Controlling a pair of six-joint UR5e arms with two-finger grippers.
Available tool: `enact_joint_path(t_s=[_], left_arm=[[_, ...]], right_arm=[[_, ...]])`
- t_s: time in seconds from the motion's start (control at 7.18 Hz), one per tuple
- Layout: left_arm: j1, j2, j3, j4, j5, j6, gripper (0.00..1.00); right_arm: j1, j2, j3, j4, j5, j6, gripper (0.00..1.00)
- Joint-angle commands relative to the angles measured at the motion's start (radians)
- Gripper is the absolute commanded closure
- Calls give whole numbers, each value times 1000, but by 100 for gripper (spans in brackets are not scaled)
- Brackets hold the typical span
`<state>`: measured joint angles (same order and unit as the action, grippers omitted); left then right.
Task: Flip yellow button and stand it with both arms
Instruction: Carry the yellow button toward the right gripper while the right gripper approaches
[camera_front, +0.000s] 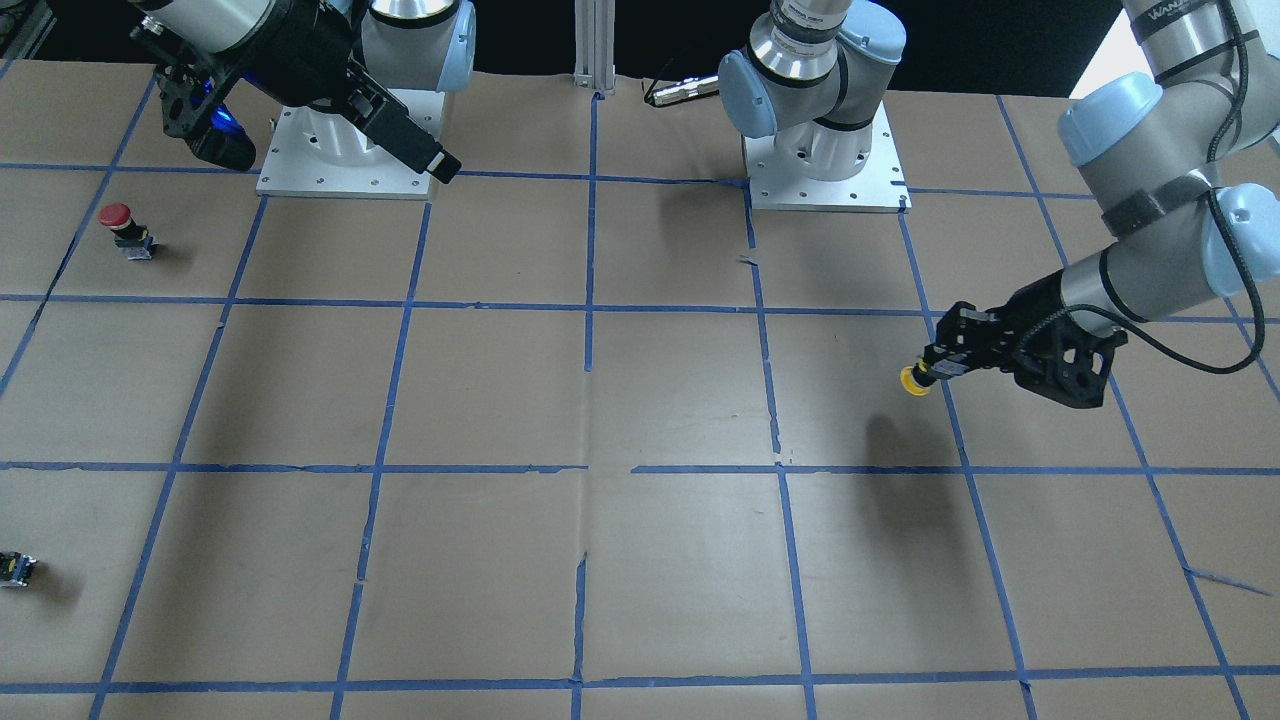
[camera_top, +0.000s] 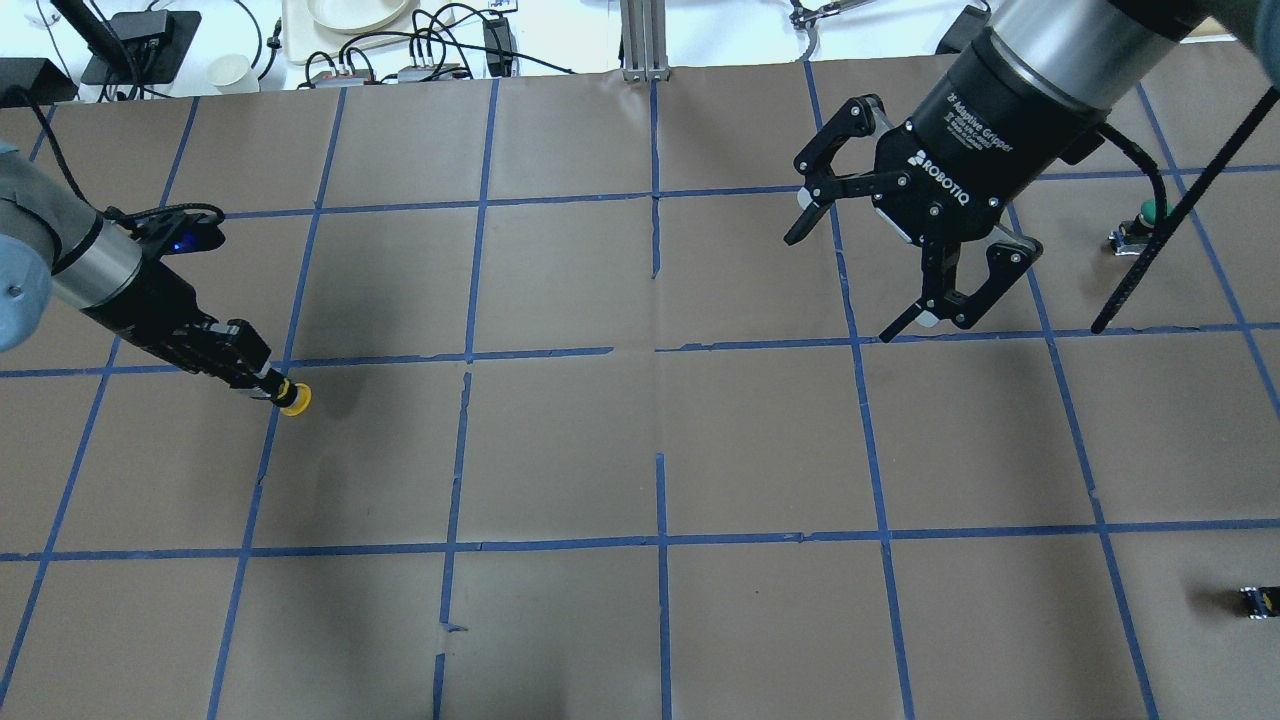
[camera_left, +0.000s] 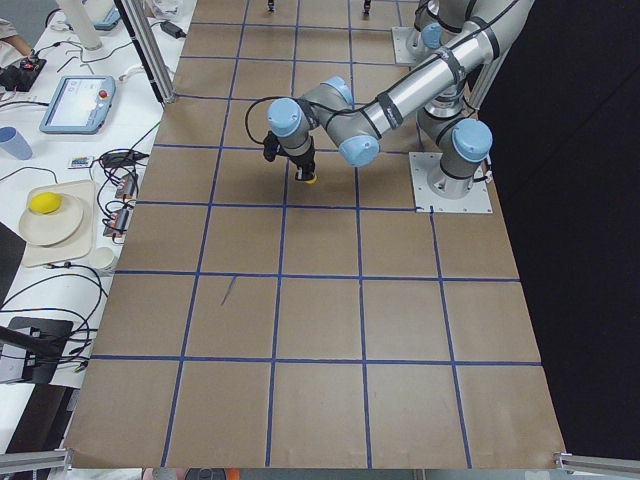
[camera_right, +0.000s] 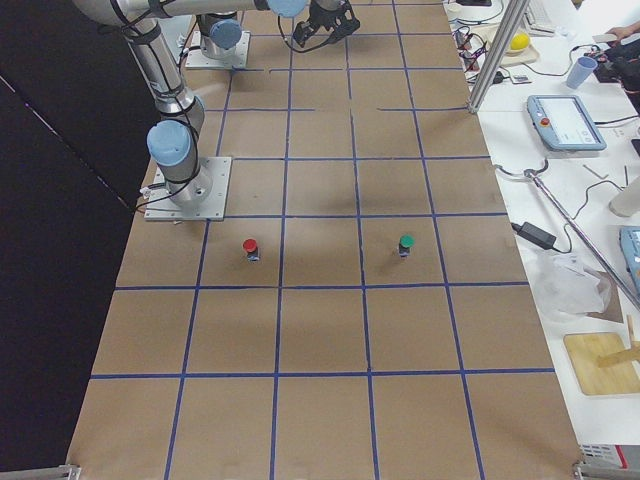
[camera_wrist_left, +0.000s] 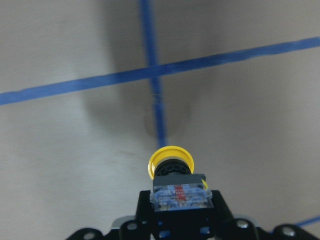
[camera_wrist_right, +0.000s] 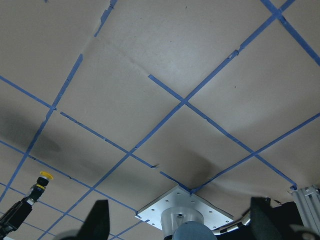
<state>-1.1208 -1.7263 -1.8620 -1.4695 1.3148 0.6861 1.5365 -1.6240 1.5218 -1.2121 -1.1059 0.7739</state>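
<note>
The yellow button (camera_front: 913, 381) is held clear of the table by my left gripper (camera_front: 938, 370), which is shut on its black-and-grey block. The yellow cap points out beyond the fingertips, mostly down. The overhead view shows the button (camera_top: 293, 399) at the tip of the left gripper (camera_top: 262, 385), at mid-left over a blue tape line. The left wrist view shows the cap (camera_wrist_left: 171, 160) ahead of the clamped block. My right gripper (camera_top: 840, 285) is open and empty, raised high over the right half, far from the button. The button is small at lower left in the right wrist view (camera_wrist_right: 45, 175).
A red-capped button (camera_front: 118, 218) and a green-capped button (camera_top: 1152, 211) stand on the robot's right side. The red-capped button's base shows at the right edge of the overhead view, its cap out of view. Both arm base plates (camera_front: 825, 190) sit at the robot's edge. Brown paper with blue tape grid covers the table.
</note>
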Motion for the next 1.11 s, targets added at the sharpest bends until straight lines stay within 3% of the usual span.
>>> enact_joint_path(t_s=[0.0,0.14,0.28,0.56,0.7,0.97], left_arm=[[-107,34,3,-170,-350,-5,79],[-173,54,-3,-192,-452,-7,79],[-241,88,-9,-212,-600,-41,79],[-368,176,-6,-198,-766,-268,79],[-405,216,-9,-172,-826,-289,80],[-427,237,-9,-27,-839,-377,87]], right_arm=[[-1,-2,9,-1,14,-2,0],[-1,-2,8,-3,79,2,0],[-3,3,11,-1,87,16,0],[-10,6,32,-15,156,45,0],[-24,6,44,-14,161,47,0],[-33,7,46,-18,222,48,0]])
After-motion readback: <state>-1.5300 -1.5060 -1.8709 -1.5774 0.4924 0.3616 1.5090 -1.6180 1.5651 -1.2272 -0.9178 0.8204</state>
